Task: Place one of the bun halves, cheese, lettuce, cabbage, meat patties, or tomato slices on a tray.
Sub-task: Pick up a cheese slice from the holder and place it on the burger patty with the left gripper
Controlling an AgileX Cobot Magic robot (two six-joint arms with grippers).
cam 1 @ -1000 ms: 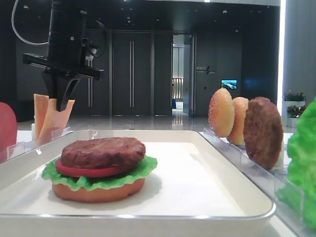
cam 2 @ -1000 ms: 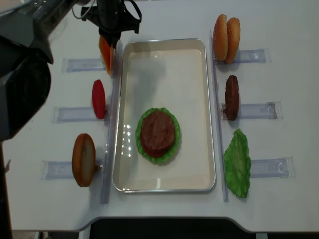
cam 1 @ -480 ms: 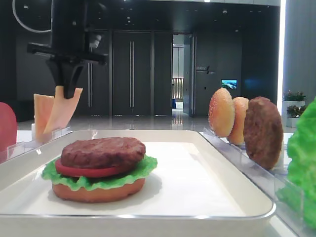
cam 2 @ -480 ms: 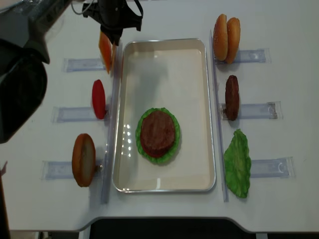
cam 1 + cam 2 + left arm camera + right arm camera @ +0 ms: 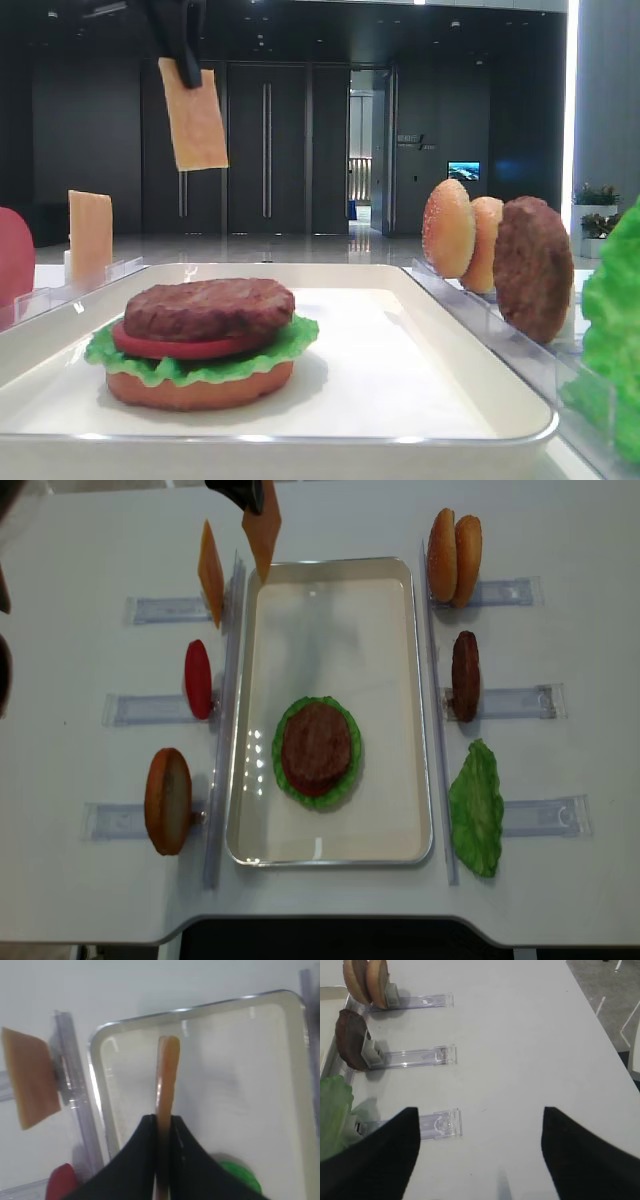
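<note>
The cheese hangs in the air over the tray's far left corner, pinched at its top edge by the left fingers, which are closed tight on it. A second slice stands in its rack just left. The right fingers are open and empty above the tabletop.
</note>
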